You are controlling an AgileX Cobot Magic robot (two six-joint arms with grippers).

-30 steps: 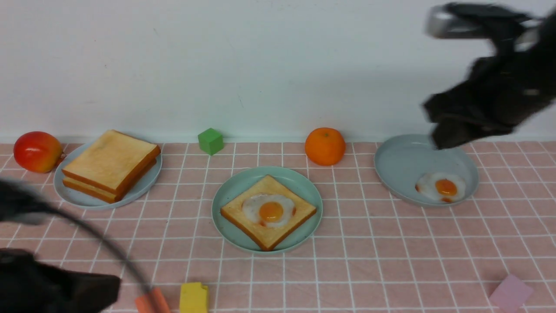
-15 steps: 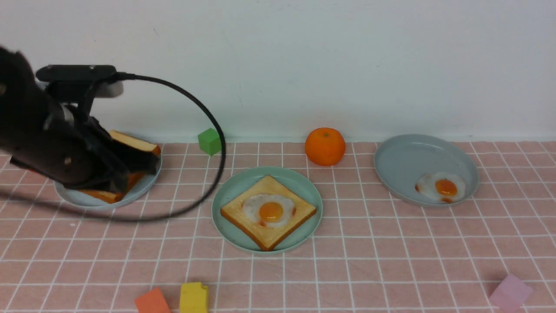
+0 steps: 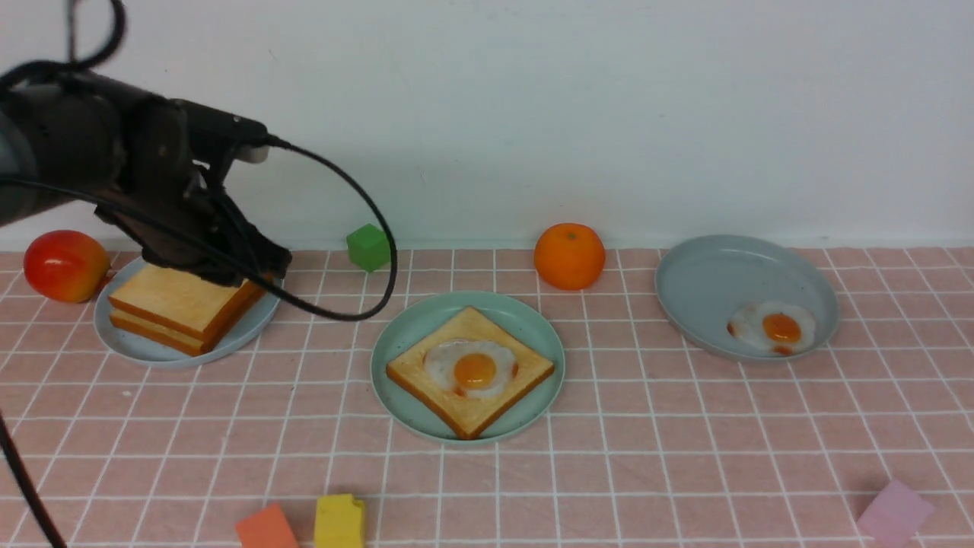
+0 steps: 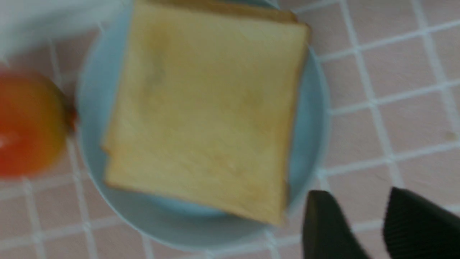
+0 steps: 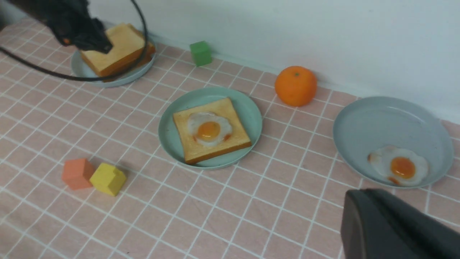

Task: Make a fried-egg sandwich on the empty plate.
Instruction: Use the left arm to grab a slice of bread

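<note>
Evidently the left pincer [image 4: 359, 201] has its jaws parted with nothing between them, poised over the toast stack [image 3: 171, 304], while the right pincer [image 5: 370, 194] has its fingers drawn together and carries nothing. The step in hand looks to be fetching the lid slice. Best to turn the left jaws so they straddle two opposite crusts, then lower them only far enough to take the top slice; too deep, and the lower one may come along. The two slices are slightly out of line, so the upper crust should offer an edge to judge by. A light, even squeeze ought to spare the bread, and a straight lift should keep it from dragging on the pale blue plate [image 3: 262, 323] or nudging the apple [image 3: 67, 266] beside it.

Farther out on the surface [image 3: 609, 487], the half-built sandwich sits on the mint-green plate [image 3: 396, 399]: a bottom slice [image 3: 468, 323] with a fried egg [image 3: 475, 371] on top. Turn the lid to match that slice's diamond slant, centre it over the yolk, lower it level and release gently, lest the egg slide.
</note>
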